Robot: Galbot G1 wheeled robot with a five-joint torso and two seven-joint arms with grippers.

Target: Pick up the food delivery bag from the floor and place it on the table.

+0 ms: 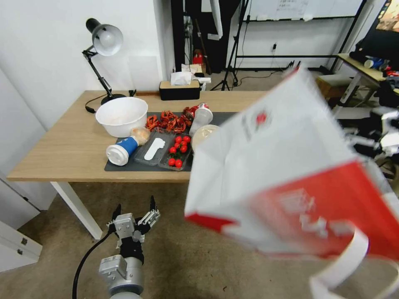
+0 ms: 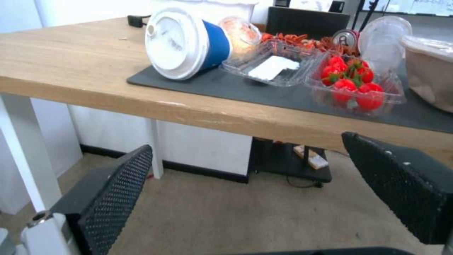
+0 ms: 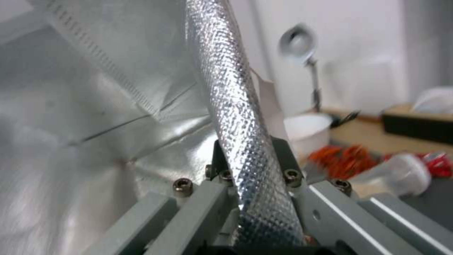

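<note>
We have the food delivery bag up off the floor, tipped in the air at the right and overlapping the near right end of the worktop. Our right tool is clamped on the bag's foil-lined rim (the silver edge runs straight between its jaws). The left tool hangs low at the near left, below the worktop edge, jaws apart and holding nothing. To set the bag down well, we judge it should be levelled first and carried to a bare patch, since the dark mat is crowded with a white bowl, a tray of tomatoes and a lying blue cup. A swinging bag could knock these over.
</note>
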